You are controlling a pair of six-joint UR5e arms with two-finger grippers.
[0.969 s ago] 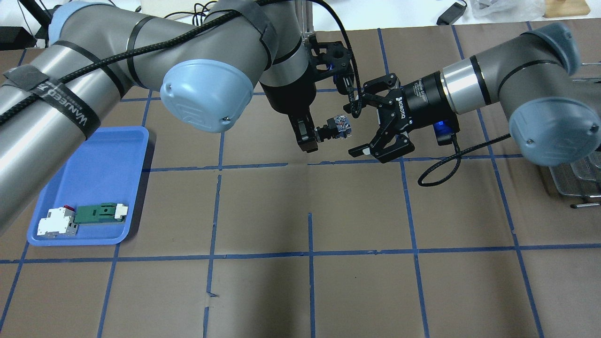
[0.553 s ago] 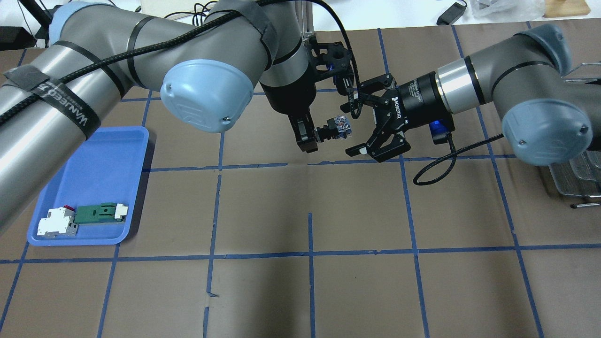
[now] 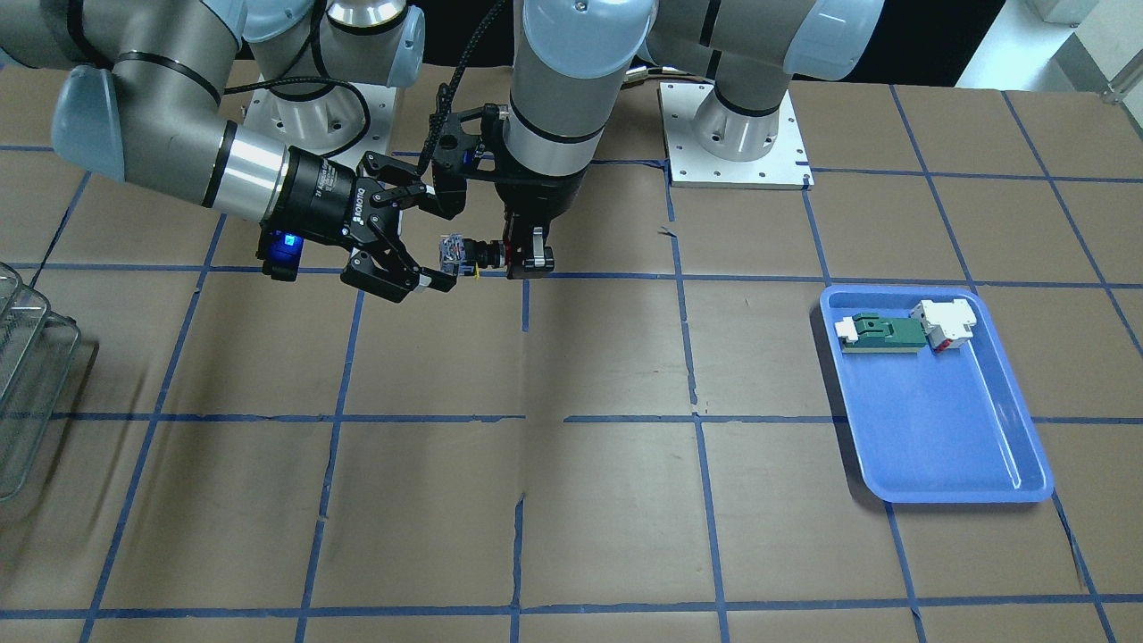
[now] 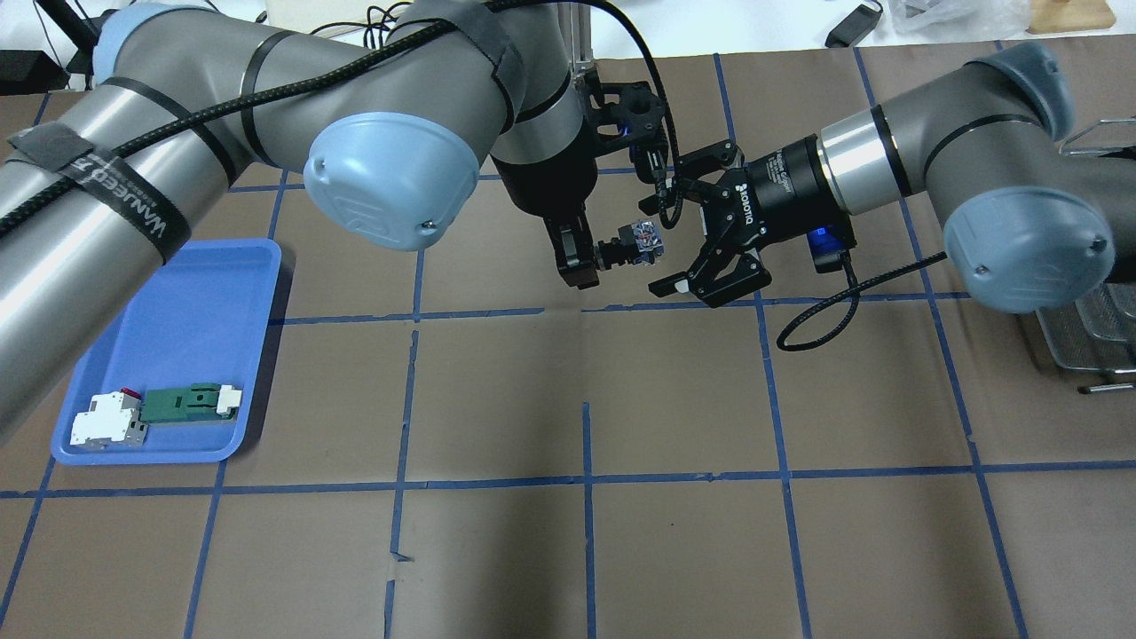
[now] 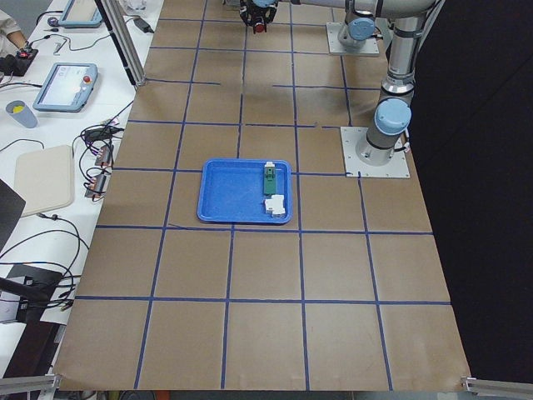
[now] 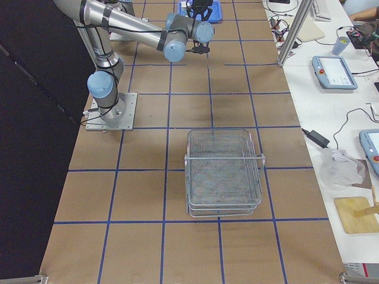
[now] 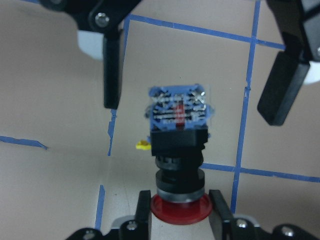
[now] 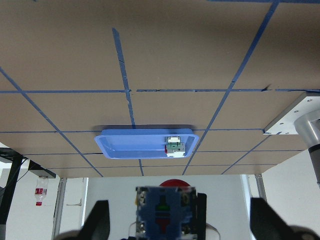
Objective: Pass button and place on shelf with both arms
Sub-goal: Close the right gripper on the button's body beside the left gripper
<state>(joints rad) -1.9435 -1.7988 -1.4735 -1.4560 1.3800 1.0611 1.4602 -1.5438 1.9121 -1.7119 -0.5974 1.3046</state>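
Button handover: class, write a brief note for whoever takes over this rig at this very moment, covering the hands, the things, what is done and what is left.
Left hand: shut on the button by its red cap, held in mid-air with the block end towards the right hand.
Right hand: open, straddling the block end without touching it.
Shelf: on the robot's right side.
Done: button picked up and presented.
Left: right hand shuts, left hand lets go, button goes onto the shelf.

Glossy plastic tray (image 3: pixel 946 429), shiny metal wire shelf (image 6: pixel 225 177)
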